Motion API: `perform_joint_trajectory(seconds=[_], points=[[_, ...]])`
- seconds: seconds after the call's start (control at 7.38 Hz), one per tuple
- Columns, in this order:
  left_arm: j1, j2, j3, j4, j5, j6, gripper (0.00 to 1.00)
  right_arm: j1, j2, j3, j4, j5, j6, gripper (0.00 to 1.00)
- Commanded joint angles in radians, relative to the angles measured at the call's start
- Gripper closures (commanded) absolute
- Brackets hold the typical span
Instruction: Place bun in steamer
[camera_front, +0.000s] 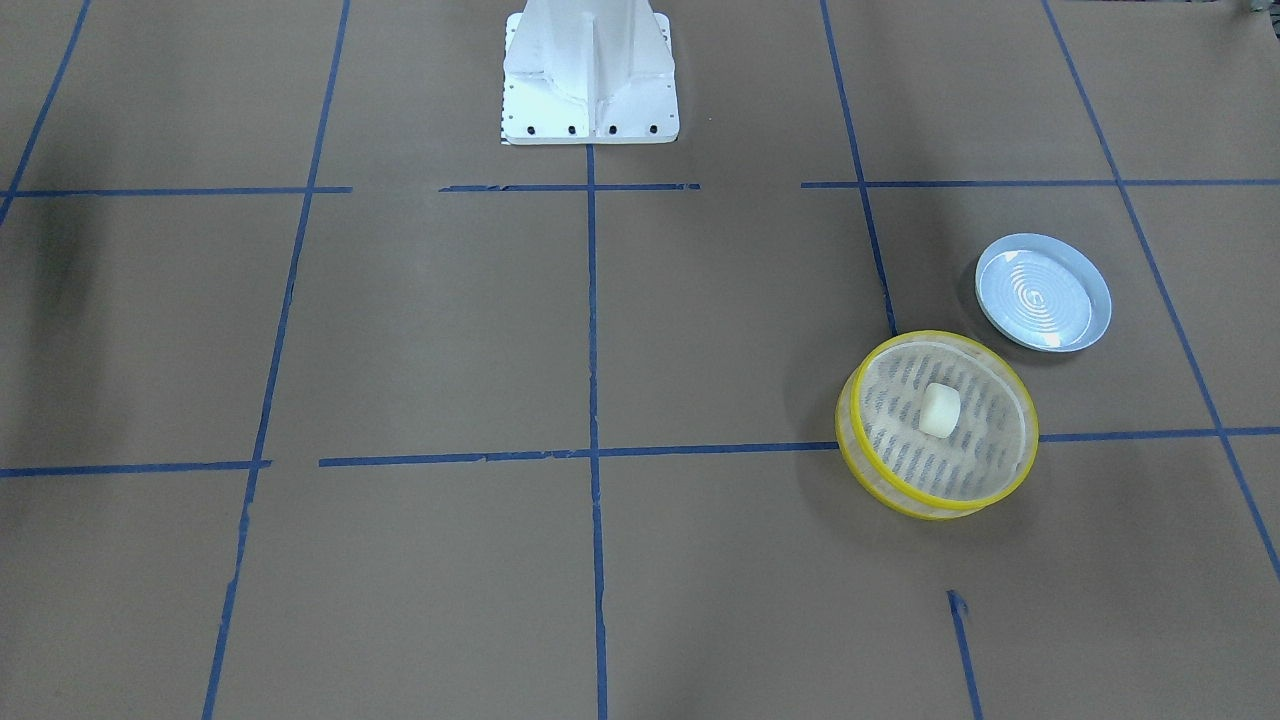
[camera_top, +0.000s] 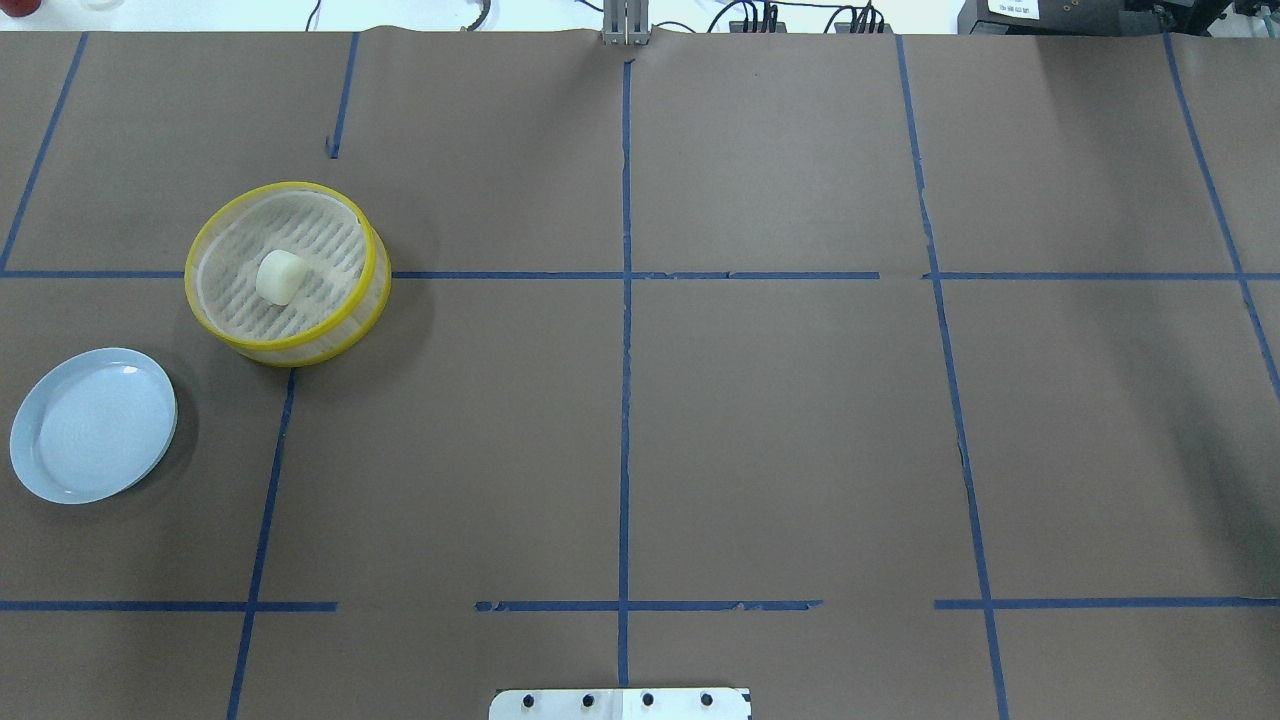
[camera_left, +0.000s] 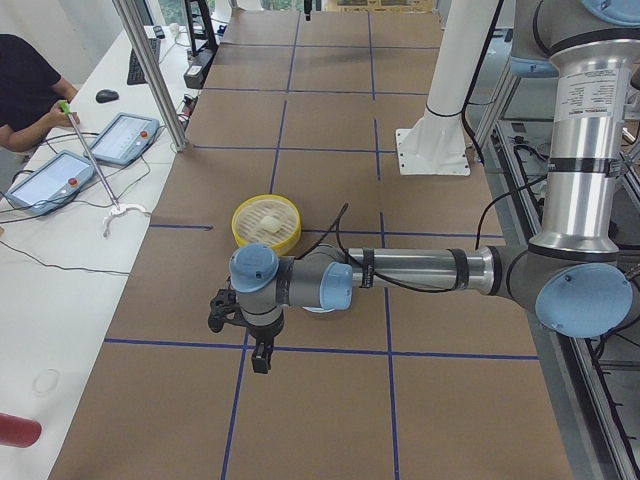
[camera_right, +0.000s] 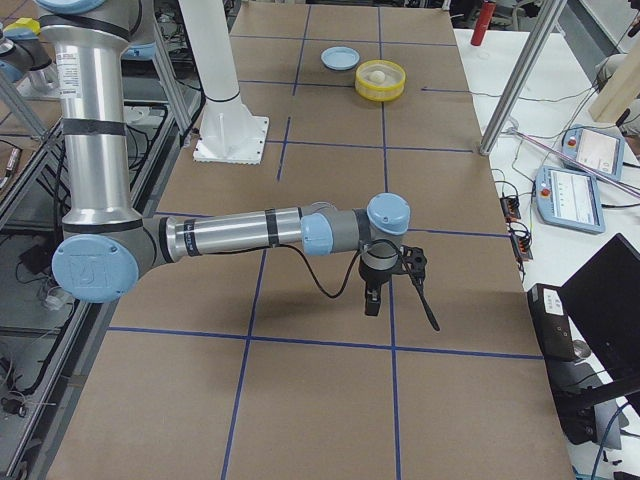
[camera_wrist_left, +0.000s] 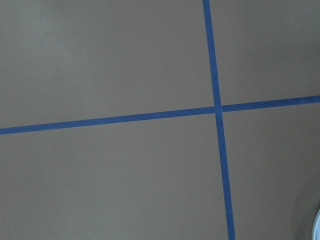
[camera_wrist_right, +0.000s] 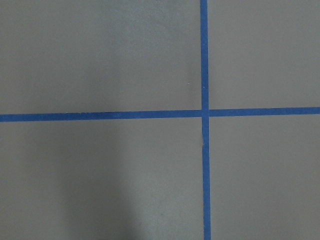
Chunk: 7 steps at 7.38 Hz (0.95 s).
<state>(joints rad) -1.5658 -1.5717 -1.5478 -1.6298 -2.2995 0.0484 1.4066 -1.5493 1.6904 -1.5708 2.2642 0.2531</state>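
The cream-white bun (camera_front: 940, 410) lies on the slotted floor of the yellow-rimmed steamer (camera_front: 930, 502), near its middle. In the overhead view the bun (camera_top: 279, 277) and the steamer (camera_top: 290, 350) are at the left. Neither gripper shows in the overhead or front views. In the exterior left view my left gripper (camera_left: 240, 340) hangs over bare table, short of the steamer (camera_left: 267, 222). In the exterior right view my right gripper (camera_right: 400, 305) hangs over bare table, far from the steamer (camera_right: 381, 80). I cannot tell whether either gripper is open or shut. Both wrist views show only brown table and blue tape, save for the plate's edge in the left one.
A pale blue plate (camera_top: 93, 425) lies empty beside the steamer, toward the robot; it also shows in the front view (camera_front: 1043, 292). The white robot base (camera_front: 590, 70) stands at the table's robot-side edge. Operator tablets (camera_left: 120, 138) lie on a side bench.
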Motion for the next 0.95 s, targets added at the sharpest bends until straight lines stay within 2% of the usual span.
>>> perform_joint_trajectory(seconds=[0.0,0.27,0.81], points=[[0.0,0.009,0.017,0.002,-0.057,-0.007,0.0,0.0,0.0,0.0,0.0,0.0,0.0,0.0],[0.001,0.007,0.011,0.048,-0.057,-0.008,0.0,-0.002,0.0,0.0,0.0,0.0,0.0,0.0],[0.0,0.007,0.009,0.053,-0.055,-0.008,0.0,0.0,0.0,0.0,0.0,0.0,0.0,0.0]])
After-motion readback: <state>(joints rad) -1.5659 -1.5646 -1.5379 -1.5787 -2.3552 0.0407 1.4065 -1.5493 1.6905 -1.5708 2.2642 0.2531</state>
